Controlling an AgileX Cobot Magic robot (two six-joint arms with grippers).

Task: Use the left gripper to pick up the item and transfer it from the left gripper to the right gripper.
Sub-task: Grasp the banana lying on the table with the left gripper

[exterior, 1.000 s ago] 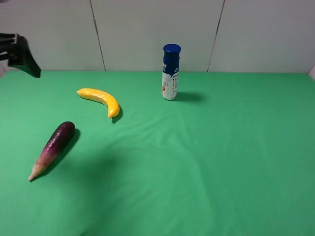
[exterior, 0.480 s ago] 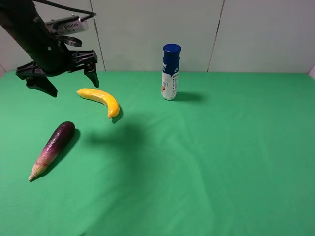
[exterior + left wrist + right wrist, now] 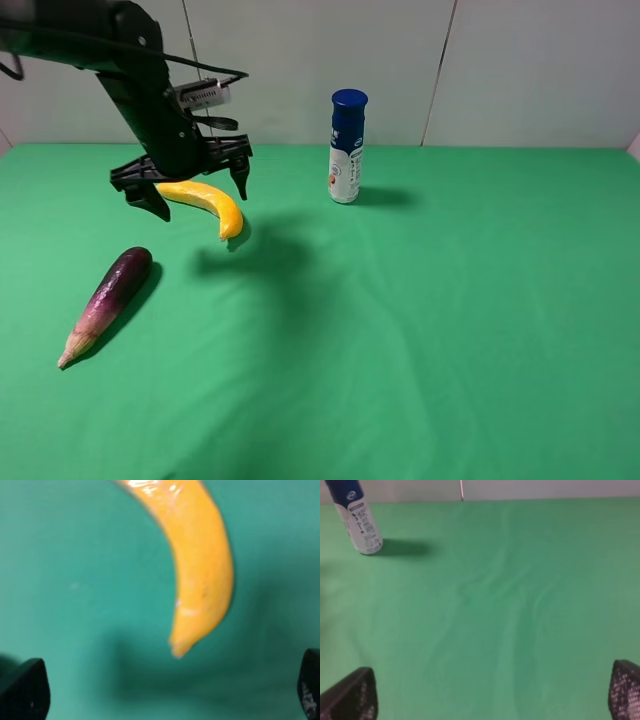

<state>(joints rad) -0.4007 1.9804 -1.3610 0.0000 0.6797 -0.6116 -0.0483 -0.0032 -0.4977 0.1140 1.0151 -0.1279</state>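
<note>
A smooth, curved yellow banana [image 3: 222,212] lies flat on the green cloth [image 3: 420,330] at about ten o'clock in the high view, its near tip pointing toward five o'clock. The black left gripper [image 3: 200,200] hangs over it, fingers spread wide. The right gripper [image 3: 485,695] shows only two parted black fingertips.

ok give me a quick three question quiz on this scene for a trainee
1. Fill in: the left gripper hangs open over the ____.
2. Which stands upright on the green cloth? A the eggplant, B the bottle, C both.
3. True or false: the right gripper holds the bottle.
Key: 1 banana; 2 B; 3 false, it is open and empty.
</note>
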